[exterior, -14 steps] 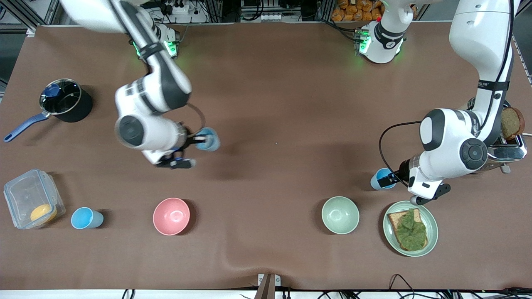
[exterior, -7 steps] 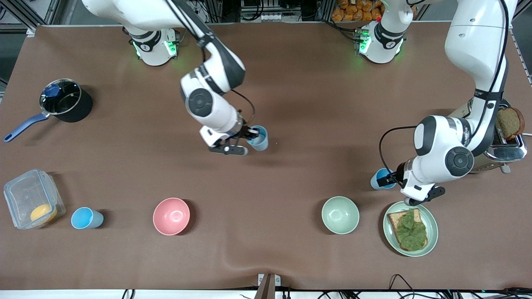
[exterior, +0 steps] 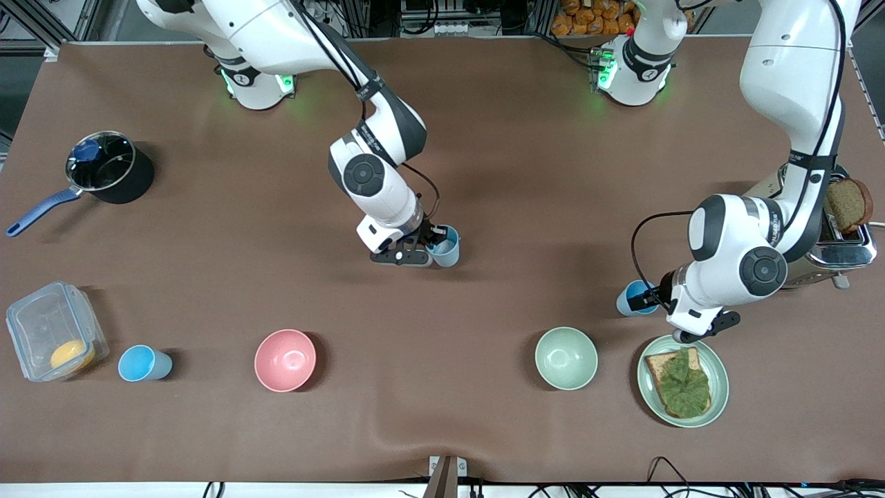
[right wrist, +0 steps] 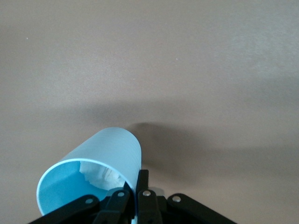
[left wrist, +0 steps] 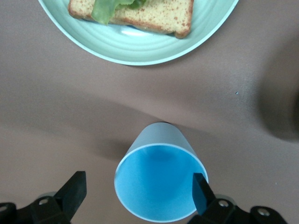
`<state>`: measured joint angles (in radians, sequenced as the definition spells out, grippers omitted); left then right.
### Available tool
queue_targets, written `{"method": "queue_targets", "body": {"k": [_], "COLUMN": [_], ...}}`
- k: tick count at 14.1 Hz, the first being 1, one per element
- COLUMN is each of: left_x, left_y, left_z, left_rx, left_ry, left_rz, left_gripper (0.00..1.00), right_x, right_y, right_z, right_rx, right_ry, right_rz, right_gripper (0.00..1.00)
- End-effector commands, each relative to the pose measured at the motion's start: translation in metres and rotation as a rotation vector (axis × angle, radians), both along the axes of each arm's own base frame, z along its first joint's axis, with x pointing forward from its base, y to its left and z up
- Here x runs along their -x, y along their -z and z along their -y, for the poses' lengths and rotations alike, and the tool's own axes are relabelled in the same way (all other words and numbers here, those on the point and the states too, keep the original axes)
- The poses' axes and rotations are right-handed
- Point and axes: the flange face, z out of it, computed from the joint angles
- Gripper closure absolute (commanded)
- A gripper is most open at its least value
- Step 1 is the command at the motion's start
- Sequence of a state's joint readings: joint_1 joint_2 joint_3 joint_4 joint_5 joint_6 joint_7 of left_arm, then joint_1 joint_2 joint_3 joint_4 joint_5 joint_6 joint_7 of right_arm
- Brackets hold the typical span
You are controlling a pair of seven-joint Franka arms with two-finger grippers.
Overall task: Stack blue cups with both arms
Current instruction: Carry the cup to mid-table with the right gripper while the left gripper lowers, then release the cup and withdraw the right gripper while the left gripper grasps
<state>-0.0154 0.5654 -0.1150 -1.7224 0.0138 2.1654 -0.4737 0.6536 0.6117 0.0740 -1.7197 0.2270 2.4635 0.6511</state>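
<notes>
My right gripper (exterior: 432, 247) is shut on the rim of the paler blue cup (exterior: 448, 249) and holds it tilted, low over the middle of the table. In the right wrist view the gripper (right wrist: 137, 189) pinches the cup's wall (right wrist: 100, 156), and a white patch shows inside. My left gripper (exterior: 646, 299) is open around a second blue cup (exterior: 629, 297), which stands upright beside the plate. In the left wrist view this cup (left wrist: 159, 186) sits between the spread fingers (left wrist: 74, 189). A third blue cup (exterior: 142, 363) stands near the right arm's end of the table.
A pink bowl (exterior: 285, 360) and a pale green bowl (exterior: 565, 357) stand nearer the front camera. A green plate (exterior: 715, 404) holds toast with lettuce; it also shows in the left wrist view (left wrist: 140, 46). A pot (exterior: 109, 168), a plastic box (exterior: 52, 332) and a toaster (exterior: 847, 242) stand at the table's ends.
My right arm has carried the paler cup toward the middle of the table, toward the left arm's end. My left arm shifted slightly, then stayed around its cup.
</notes>
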Motion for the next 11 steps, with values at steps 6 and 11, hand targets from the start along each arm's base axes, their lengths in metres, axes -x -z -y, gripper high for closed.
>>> {"method": "queue_targets", "body": {"k": [6, 11], "left_x": [0.002, 0.002], "left_y": [0.017, 0.018], "left_z": [0.003, 0.004], "left_rx": [-0.021, -0.023], "left_ry": [0.011, 0.001], "left_rz": [-0.037, -0.039], "left_gripper": [0.07, 0.75], "right_x": [-0.016, -0.059], "right_y": [-0.025, -0.117], "right_z": [0.002, 0.053], "right_rx": [0.004, 0.056], "right_ry": [0.001, 0.043], "right_rz": [0.035, -0.057], "right_gripper": [0.0, 0.0]}}
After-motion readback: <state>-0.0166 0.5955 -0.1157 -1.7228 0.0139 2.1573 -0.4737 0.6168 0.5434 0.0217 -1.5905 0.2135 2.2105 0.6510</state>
